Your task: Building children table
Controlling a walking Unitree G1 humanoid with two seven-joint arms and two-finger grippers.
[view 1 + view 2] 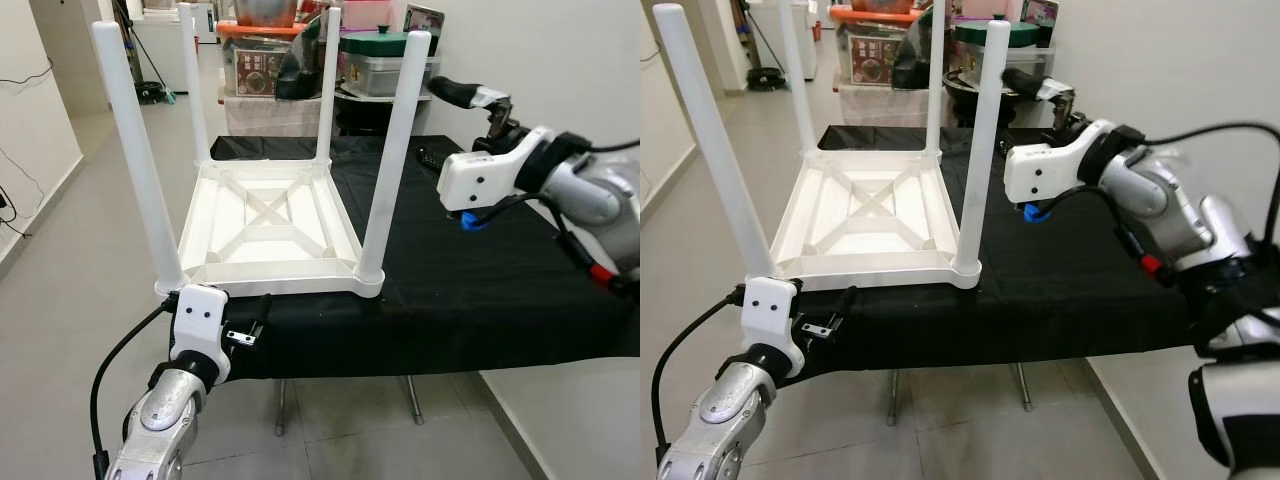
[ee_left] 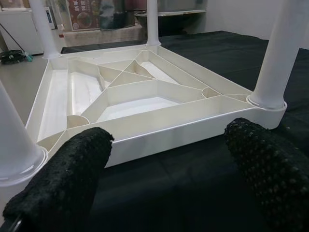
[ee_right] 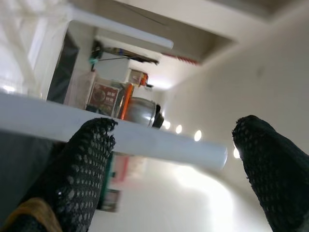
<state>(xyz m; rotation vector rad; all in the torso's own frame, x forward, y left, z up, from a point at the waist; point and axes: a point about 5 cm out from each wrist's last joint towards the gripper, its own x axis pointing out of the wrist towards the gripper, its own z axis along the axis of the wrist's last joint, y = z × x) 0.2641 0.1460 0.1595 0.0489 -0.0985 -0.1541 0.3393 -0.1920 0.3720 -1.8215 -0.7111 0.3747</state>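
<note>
Clearly light, rigid and slick, the upturned white plastic table [image 1: 270, 225] lay on the black cloth [image 1: 480, 290]. Both released, the left gripper [image 2: 169, 188] faced its rim at 6 o'clock, the right gripper [image 3: 169, 159] the leg [image 1: 395, 150] at 3 o'clock, the likeliest handhold.

Count of things in view: one table, four legs, two grippers.

One white children's table [image 1: 268, 232] is being seen, lying upside down on one black-covered table [image 1: 480, 290]. Four white legs [image 1: 397, 150] are being counted on it, all standing upward. Two grippers are being counted: the left gripper [image 2: 169, 159] and the right gripper [image 3: 174, 159], two black fingers [image 2: 72, 169] being shown on each. Several storage boxes [image 1: 385, 62] are being seen stacked behind; their exact number cannot be told.
</note>
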